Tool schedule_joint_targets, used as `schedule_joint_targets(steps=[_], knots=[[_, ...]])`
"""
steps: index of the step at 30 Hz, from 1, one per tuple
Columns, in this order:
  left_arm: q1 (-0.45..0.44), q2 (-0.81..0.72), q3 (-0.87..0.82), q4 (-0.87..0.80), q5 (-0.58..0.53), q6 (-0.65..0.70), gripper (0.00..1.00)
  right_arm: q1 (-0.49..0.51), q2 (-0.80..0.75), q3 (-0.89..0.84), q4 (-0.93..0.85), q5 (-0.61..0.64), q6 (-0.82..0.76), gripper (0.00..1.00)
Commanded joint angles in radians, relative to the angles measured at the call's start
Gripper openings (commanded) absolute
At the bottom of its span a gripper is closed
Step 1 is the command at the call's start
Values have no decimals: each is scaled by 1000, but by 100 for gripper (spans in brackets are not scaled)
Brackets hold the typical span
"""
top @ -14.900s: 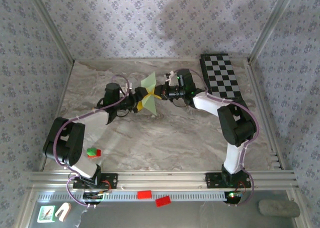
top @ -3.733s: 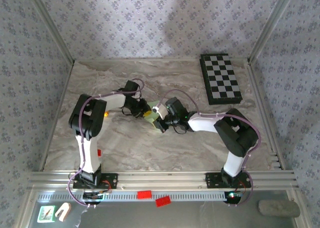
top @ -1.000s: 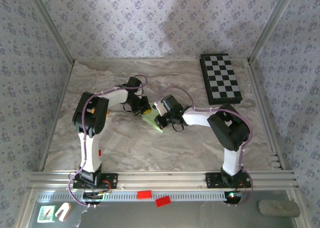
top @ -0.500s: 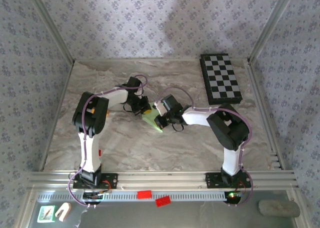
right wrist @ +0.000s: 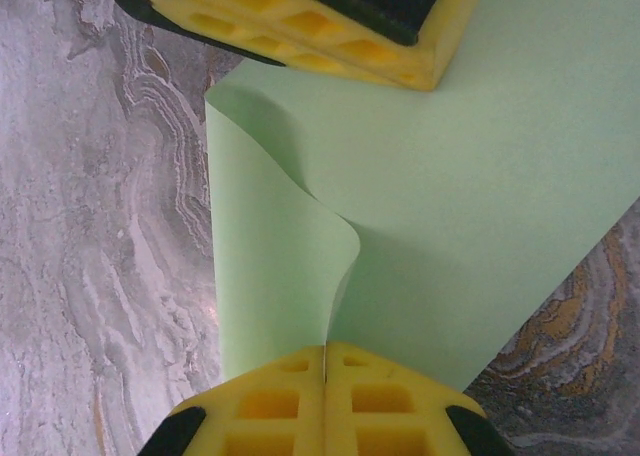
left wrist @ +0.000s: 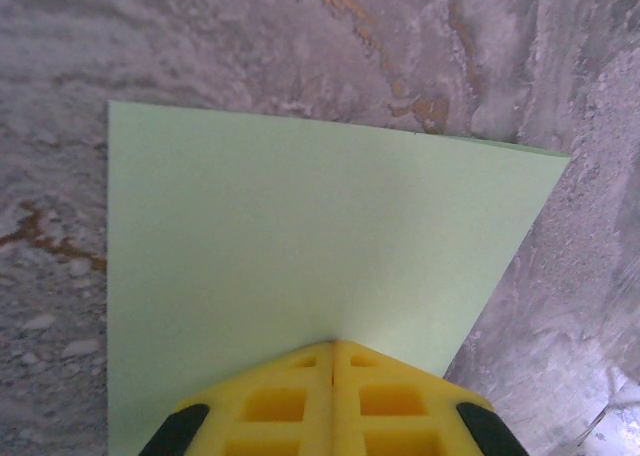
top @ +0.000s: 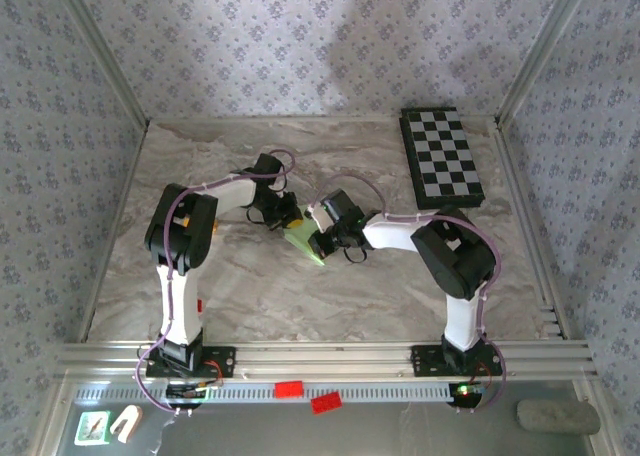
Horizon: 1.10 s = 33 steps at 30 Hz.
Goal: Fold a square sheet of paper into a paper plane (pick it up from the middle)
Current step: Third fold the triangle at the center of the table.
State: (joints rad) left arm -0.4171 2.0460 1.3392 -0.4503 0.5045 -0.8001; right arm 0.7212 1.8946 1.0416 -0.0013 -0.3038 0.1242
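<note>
Two grippers on folded green sheet of paper (top: 303, 242) at middle of table (top: 250, 296): left gripper (left wrist: 333, 348) presses down near one edge, right gripper (right wrist: 325, 348) pinches buckled opposite edge. Open marble all round; checkered board (top: 442, 159) well apart.

Bottom centre, the right fingers (right wrist: 385, 401) pinch a buckled flap of the green paper (right wrist: 480, 176); the left fingers (right wrist: 300, 26) meet its upper edge, marbled surface (right wrist: 100, 226) beneath.
</note>
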Motion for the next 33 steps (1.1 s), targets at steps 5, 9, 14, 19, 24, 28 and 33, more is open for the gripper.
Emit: schedule_joint_targets(steps=[5,9,14,19,24,28,33], knots=[[4,-13,25,-50,6,19,8,-5,26,33,-49,-6,-3,2],[25,-79,18,-53,-12,9,11,-6,27,34,-54,-1,-1,2],[75,-184,-53,-38,-49,-22,16,-6,30,39,-59,1,6,1],[91,-280,-166,29,-29,-79,18,-7,35,56,-77,1,21,1],[72,-371,-332,221,45,-225,20,-6,40,75,-103,7,59,2],[29,-406,-445,382,79,-345,21,-6,46,87,-111,-7,105,2],[-11,-394,-508,498,89,-421,18,-4,60,105,-119,-36,142,2]])
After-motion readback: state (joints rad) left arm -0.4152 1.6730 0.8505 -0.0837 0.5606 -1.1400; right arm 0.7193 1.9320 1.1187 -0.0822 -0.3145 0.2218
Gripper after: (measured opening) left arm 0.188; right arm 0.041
